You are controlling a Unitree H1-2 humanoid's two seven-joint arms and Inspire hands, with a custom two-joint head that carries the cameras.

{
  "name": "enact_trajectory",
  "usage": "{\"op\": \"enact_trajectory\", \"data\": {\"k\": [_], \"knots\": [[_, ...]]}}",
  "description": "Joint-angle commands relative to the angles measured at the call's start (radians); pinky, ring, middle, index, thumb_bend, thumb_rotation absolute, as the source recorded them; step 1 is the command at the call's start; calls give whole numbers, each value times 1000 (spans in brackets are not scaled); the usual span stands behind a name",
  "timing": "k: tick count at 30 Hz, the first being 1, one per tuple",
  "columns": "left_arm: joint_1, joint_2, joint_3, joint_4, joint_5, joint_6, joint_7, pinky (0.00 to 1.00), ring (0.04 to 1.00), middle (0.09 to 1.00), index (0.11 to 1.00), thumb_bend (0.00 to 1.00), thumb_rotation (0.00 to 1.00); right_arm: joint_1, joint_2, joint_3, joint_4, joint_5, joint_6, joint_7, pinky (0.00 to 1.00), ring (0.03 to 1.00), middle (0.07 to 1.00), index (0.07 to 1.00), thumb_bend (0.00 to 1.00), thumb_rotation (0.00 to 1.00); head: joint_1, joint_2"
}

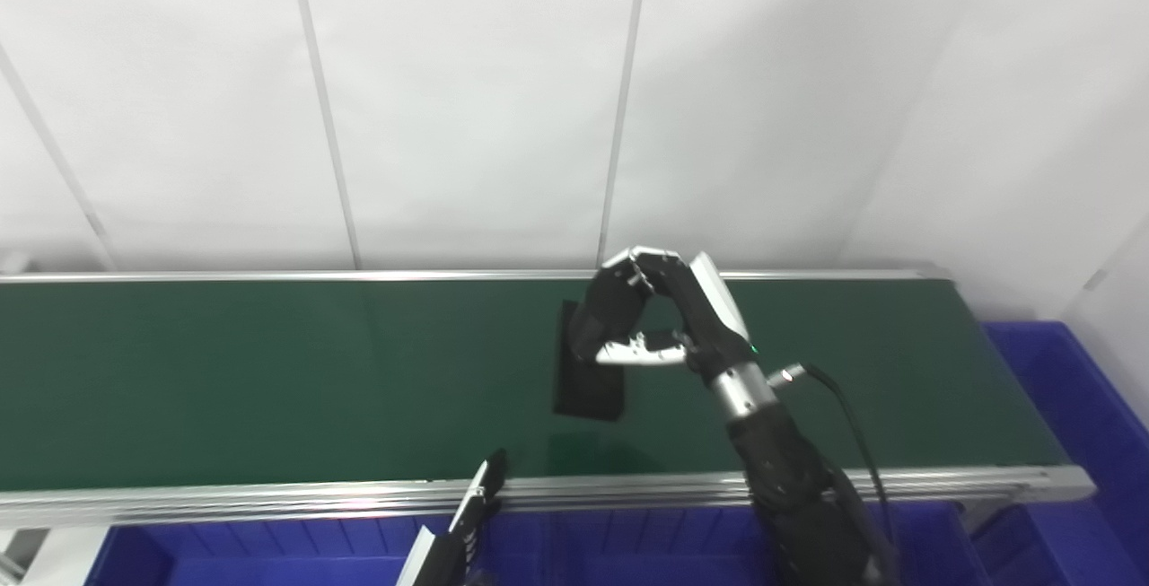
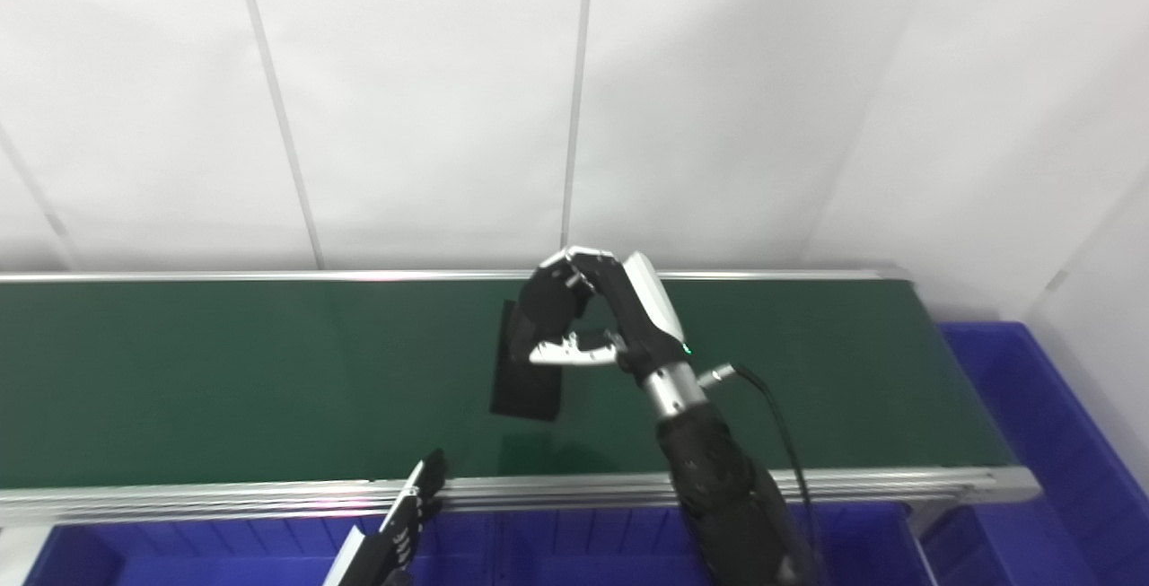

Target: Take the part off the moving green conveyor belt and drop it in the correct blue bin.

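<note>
A flat black rectangular part (image 1: 588,391) is over the middle of the green conveyor belt (image 1: 224,380). My right hand (image 1: 660,317) reaches over the belt and is shut on the part's upper right edge, fingers curled over it and thumb under it. The part hangs down and to the left from the hand, with a faint dark reflection on the belt below it. It also shows in the right eye view (image 2: 525,393). My left hand (image 1: 462,528) is low at the belt's front rail, fingers straight and apart, holding nothing.
A blue bin (image 1: 269,550) runs along below the belt's front rail. Another blue bin (image 1: 1077,406) stands past the belt's right end. A white panelled wall stands behind the belt's far rail (image 1: 269,276).
</note>
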Motion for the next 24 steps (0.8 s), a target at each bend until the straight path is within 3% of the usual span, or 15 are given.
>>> {"op": "enact_trajectory", "data": {"k": [1, 7, 12, 14, 19, 24], "knots": [[7, 4, 13, -47, -3, -36, -24, 1000, 1000, 1000, 1000, 1000, 1000, 22, 0, -31, -97, 25, 27, -2, 311, 366, 426, 511, 524, 0, -12, 6], [34, 2, 51, -75, -7, -36, -59, 1000, 1000, 1000, 1000, 991, 992, 147, -25, -74, -244, 26, 67, 20, 292, 345, 421, 513, 523, 0, -57, 14], [39, 0, 75, -70, -4, -35, -77, 1000, 1000, 1000, 1000, 998, 991, 212, -53, -126, -276, 15, 73, 4, 328, 376, 434, 510, 525, 0, -83, 17], [42, -4, 85, -76, -5, -35, -84, 1000, 1000, 1000, 1000, 952, 989, 231, -64, -152, -286, 9, 85, 2, 280, 334, 422, 512, 524, 0, -77, 52], [37, -10, 100, -86, -17, -35, -100, 1000, 1000, 1000, 1000, 937, 980, 269, -79, -209, -324, 47, 129, 19, 298, 352, 425, 512, 525, 0, -61, 94], [24, -8, 118, -93, -14, -36, -105, 1000, 1000, 995, 1000, 953, 992, 308, -77, -252, -340, 39, 182, 2, 318, 377, 433, 511, 525, 0, -115, 135]]}}
